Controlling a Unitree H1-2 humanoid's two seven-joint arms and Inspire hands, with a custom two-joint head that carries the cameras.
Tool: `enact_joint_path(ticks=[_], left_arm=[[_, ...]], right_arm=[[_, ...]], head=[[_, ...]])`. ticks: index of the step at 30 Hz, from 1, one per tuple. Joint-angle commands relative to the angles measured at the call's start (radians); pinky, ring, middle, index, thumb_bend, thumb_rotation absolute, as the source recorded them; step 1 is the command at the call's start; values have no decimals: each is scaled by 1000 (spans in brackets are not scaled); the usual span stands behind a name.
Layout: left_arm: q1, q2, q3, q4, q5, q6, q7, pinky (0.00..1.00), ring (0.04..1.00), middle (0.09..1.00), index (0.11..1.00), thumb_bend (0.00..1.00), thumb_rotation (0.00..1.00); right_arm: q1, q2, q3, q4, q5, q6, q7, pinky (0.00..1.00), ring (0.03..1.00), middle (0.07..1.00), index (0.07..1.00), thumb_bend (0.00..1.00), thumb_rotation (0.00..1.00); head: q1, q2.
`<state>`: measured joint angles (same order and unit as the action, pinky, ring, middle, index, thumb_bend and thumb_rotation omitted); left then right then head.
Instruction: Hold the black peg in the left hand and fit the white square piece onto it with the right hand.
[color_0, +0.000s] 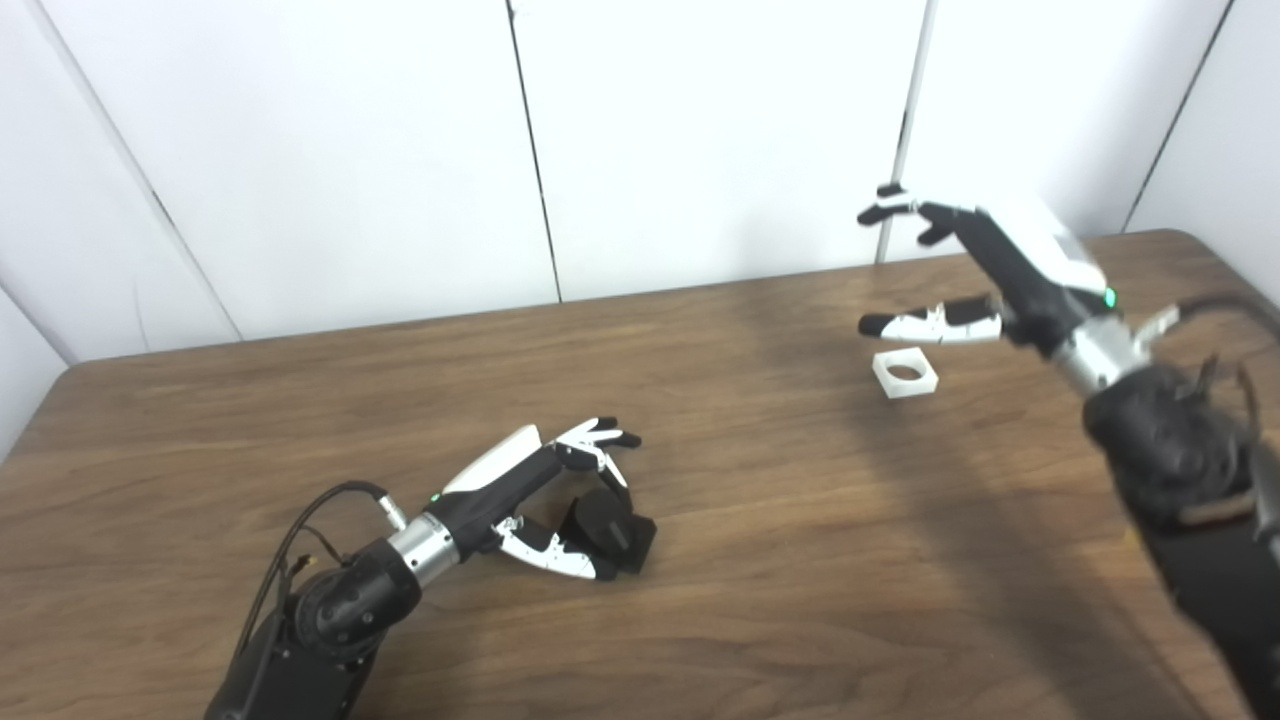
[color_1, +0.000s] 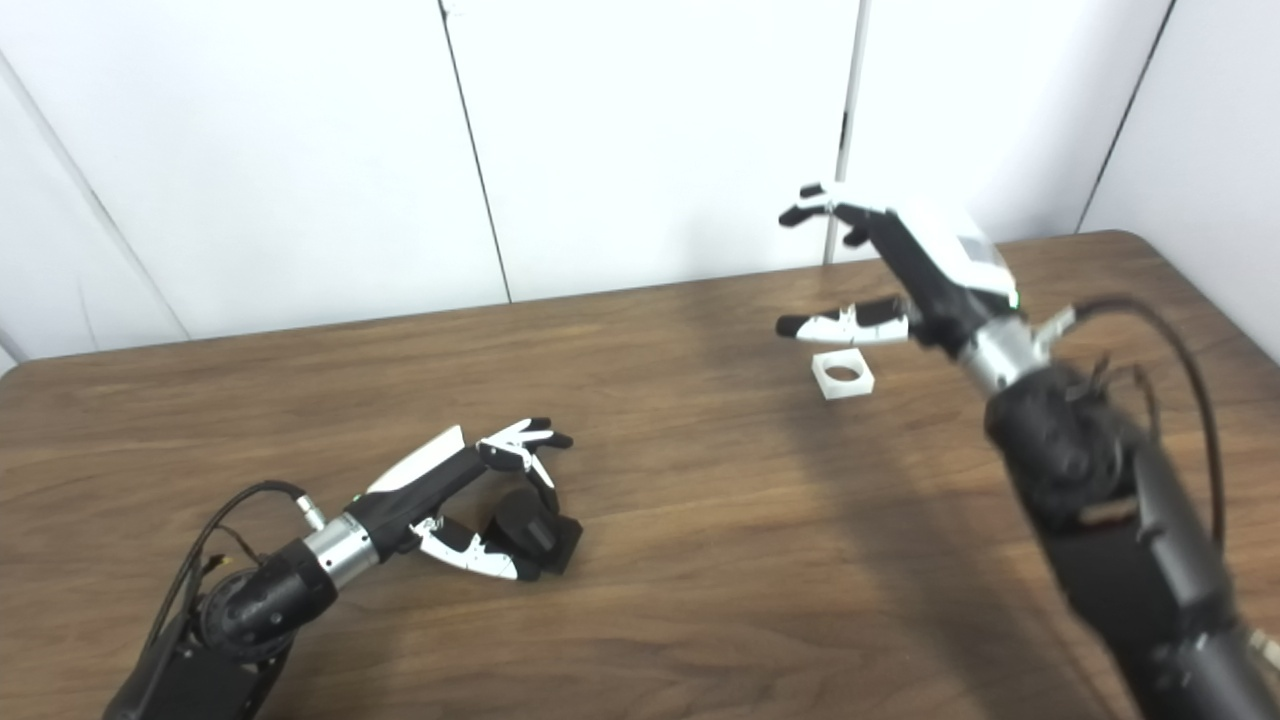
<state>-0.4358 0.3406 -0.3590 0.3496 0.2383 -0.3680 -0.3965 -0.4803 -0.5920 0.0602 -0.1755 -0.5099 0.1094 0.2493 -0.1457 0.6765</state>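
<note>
Nearest to you, at the lower left of the frame, your left hand (color_0: 535, 500) lay low over the wooden table (color_0: 800, 560), its fingers (color_0: 600, 435) curled over the black peg (color_0: 610, 530) from above and its thumb reaching in under it from the near side. The peg rested on the table with its square base toward the right and its round part tucked into the palm; the fingers cupped it, but you could not tell from either eye view whether they had truly clamped it or only closed loosely around it, and it had not been lifted. Its long axis looked tilted rather than upright, though the hand hid too much to be sure. Farther back, in the upper right of the frame, your right hand (color_1: 900, 270) hovered above the table with its fingers spread apart and holding nothing. The white square piece (color_1: 843, 376) lay flat on the table just below and slightly nearer than that hand's thumb (color_1: 840, 325), its round hole facing up, not touched by any finger. So the piece lay straight down from the open right hand, well apart from the peg, and the right hand was plainly the nearer of the two to it.
</note>
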Motion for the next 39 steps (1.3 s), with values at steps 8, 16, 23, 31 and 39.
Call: enact_joint_path(ticks=[8, 16, 23, 31, 39], left_arm=[[12, 26, -1, 6, 10, 16, -34, 897, 1000, 914, 491, 522, 75], [15, 28, -4, 1, 14, 22, -37, 899, 1000, 920, 492, 521, 76], [9, 34, -11, 5, 55, 12, -20, 891, 1000, 919, 492, 521, 76], [-2, 44, -14, 17, 107, 15, -7, 876, 1000, 912, 492, 522, 74], [-14, 49, -21, 21, 144, 21, 1, 874, 1000, 905, 492, 522, 76]], right_arm=[[-144, -61, 51, 116, 25, -22, 125, 654, 842, 866, 726, 786, 202], [-197, -96, 112, 232, 26, -51, 218, 708, 894, 908, 742, 799, 274], [-213, -94, 136, 267, 7, -50, 232, 729, 911, 917, 749, 820, 277], [-234, -120, 180, 288, -45, -70, 272, 792, 927, 925, 761, 826, 328], [-253, -126, 180, 318, -43, -75, 290, 790, 930, 927, 767, 839, 328]], head=[[-6, 0], [-4, -2], [3, 0], [2, 2], [4, 4]])
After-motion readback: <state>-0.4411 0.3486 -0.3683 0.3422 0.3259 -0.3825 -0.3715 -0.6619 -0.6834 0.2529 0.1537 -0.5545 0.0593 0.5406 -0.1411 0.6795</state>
